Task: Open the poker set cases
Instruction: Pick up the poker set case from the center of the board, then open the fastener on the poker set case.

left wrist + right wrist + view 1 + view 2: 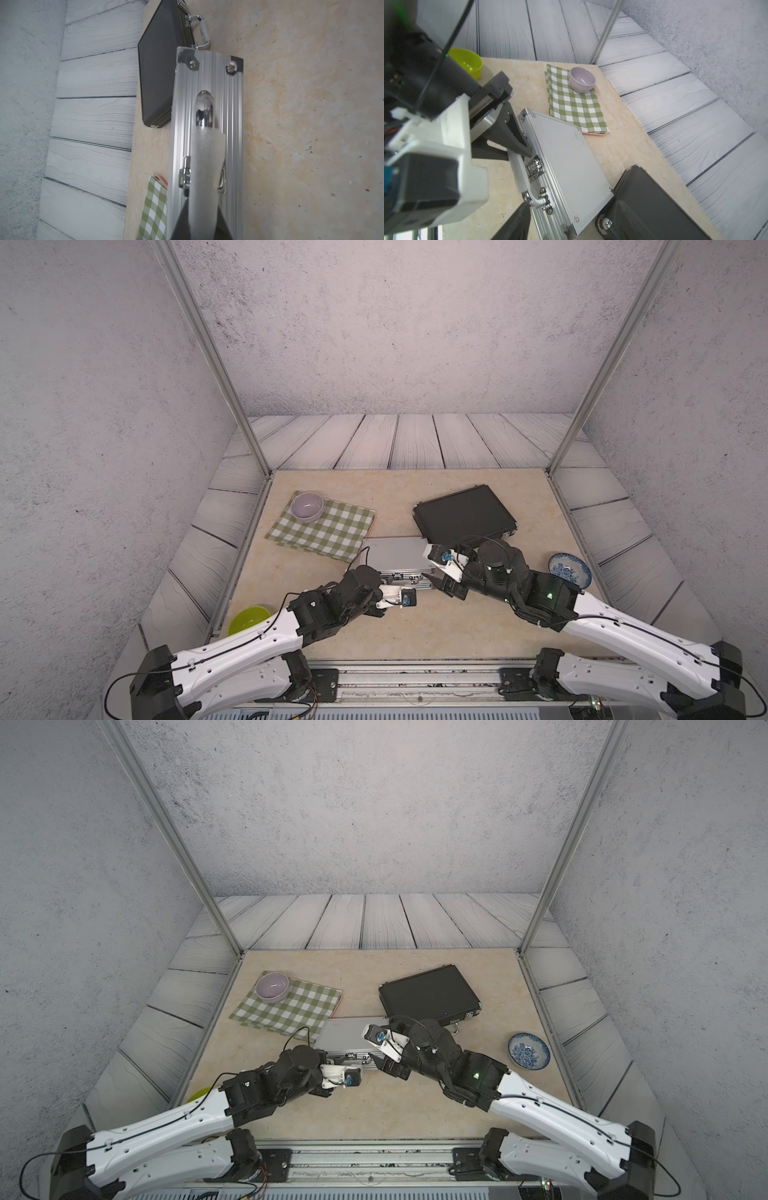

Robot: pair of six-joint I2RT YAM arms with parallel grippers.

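Observation:
The silver ribbed case [395, 551] [353, 1031] lies flat mid-table with its lid down and its latch side facing the arms. The larger black case [461, 510] [428, 994] lies closed behind it to the right, one corner touching it. My left gripper [388, 580] [203, 207] is shut on the silver case's handle [205, 149] [519, 170], beside a metal latch [534, 168]. My right gripper [438, 583] [566, 232] stands open at the right end of the same front edge. One finger [517, 222] sits by the handle's hinge, holding nothing.
A green checked cloth [324, 531] with a lilac bowl [306, 506] on it lies at the back left, its corner against the silver case. A blue-patterned dish [569, 570] sits at the right edge and a green bowl [249, 618] at the front left. Frame posts stand at the back corners.

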